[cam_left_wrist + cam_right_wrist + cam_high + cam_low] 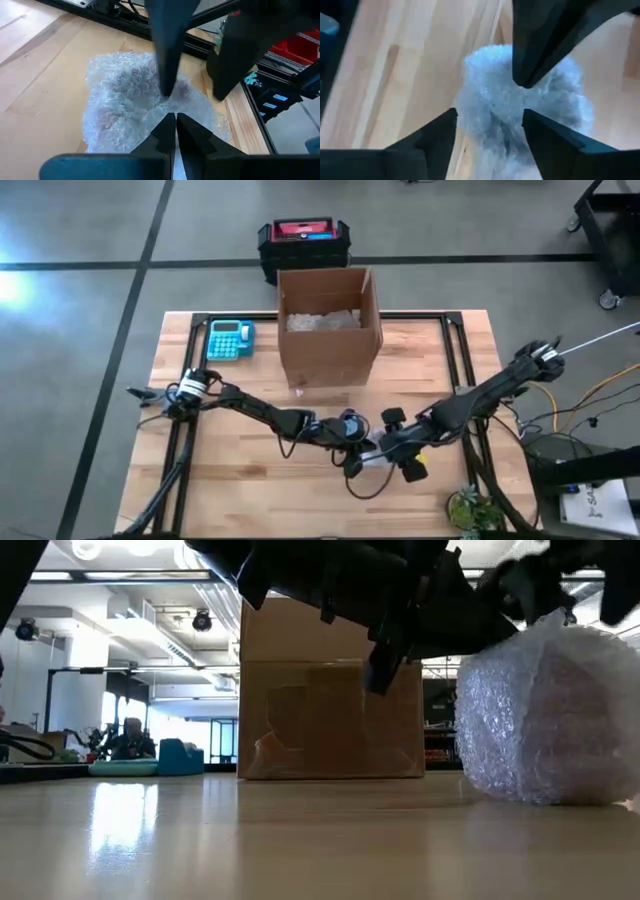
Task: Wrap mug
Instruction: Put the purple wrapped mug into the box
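— Far left on the worktop (200,470)?
— Blue calculator (230,339) near the back edge, just left of the cardboard box (329,325). Inside the box, some bubble wrap.

— Middle?
— Left end effector (352,460) low over the front-centre of the worktop, fingers pressed together, empty, just clear of the bubble-wrapped bundle (145,107). No bare mug visible; only wrap.

— Bundle's position?
— Resting on the worktop, in front of the box and toward its right, between both end effectors.

— Right side?
— Right end effector (400,455) just beside the bundle, fingers (437,137) spread apart on either side of the wrap, released, not gripping.

— Beyond the worktop?
— Black and red case (304,242) on the floor behind the box.
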Motion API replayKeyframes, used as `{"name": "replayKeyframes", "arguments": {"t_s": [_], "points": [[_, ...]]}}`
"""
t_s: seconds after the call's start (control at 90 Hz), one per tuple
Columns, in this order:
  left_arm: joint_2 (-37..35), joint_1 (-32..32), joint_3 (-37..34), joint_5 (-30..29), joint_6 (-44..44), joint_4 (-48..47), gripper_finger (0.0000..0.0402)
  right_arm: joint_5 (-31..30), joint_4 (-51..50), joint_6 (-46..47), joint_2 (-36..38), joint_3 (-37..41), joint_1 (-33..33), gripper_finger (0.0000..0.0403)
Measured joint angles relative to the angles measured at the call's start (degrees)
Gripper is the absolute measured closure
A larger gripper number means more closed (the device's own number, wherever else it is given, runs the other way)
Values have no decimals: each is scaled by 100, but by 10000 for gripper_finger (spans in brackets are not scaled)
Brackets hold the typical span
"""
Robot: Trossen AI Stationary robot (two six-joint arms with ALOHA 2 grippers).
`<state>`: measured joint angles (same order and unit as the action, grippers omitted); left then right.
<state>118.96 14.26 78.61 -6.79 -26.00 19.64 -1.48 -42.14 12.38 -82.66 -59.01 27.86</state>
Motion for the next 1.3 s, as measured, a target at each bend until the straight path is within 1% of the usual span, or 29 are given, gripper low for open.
{"name": "replayKeyframes", "arguments": {"t_s": [0.144, 0.267, 0.356, 0.467, 0.544, 0.589, 0.633, 0.678, 0.767, 0.822, 0.878, 1.0, 1.067, 1.122, 1.2, 1.3], "points": [[4, 0, 0, -5, 0, 9, 397, -20, 135, -57, -446, 60, 0, 169], [-15, -2, 0, -11, 0, -6, 397, -73, 170, -153, -731, 40, 2, 191], [-117, 2, -2, 163, 28, -121, 397, -41, 136, -237, -808, 28, 2, 232], [-307, 78, 0, 282, 179, -402, 399, 33, 60, -308, -780, -38, 4, 309], [-444, 159, 0, 285, 307, -759, 401, 115, -220, -364, -734, -194, 2, 367], [-554, 207, -2, 269, 359, -1009, 401, 194, -541, -461, -709, -341, 2, 384], [-673, 278, -2, 133, 422, -1288, 401, 195, -897, -499, -664, -544, 1, 386], [-816, 355, -2, -63, 506, -1548, 401, 165, -1167, -541, -574, -749, 2, 380], [-1077, 535, 0, -721, 617, -2145, 401, -50, -1559, -678, -351, -1162, 0, 370], [-1201, 642, 0, -1123, 639, -2500, 401, -209, -1697, -866, -205, -1403, -9, 373], [-1308, 738, 0, -1371, 637, -2816, 401, -311, -1721, -1060, -48, -1668, -52, 382], [-1480, 912, 0, -1475, 592, -3061, 401, -691, -1585, -1523, 360, -2306, -168, 390], [-1497, 979, 0, -1478, 623, -3067, 402, -1054, -1444, -1878, 546, -2591, -310, 390], [-1497, 988, 0, -1476, 623, -3076, 402, -1443, -1140, -2213, 702, -2767, -468, 388], [-1500, 981, 0, -1478, 604, -3067, 402, -1817, -639, -2719, 897, -2935, -839, 387], [-1502, 970, 0, -1478, 558, -3076, 402, -1828, -65, -3220, 1080, -3096, -1524, 390]]}}
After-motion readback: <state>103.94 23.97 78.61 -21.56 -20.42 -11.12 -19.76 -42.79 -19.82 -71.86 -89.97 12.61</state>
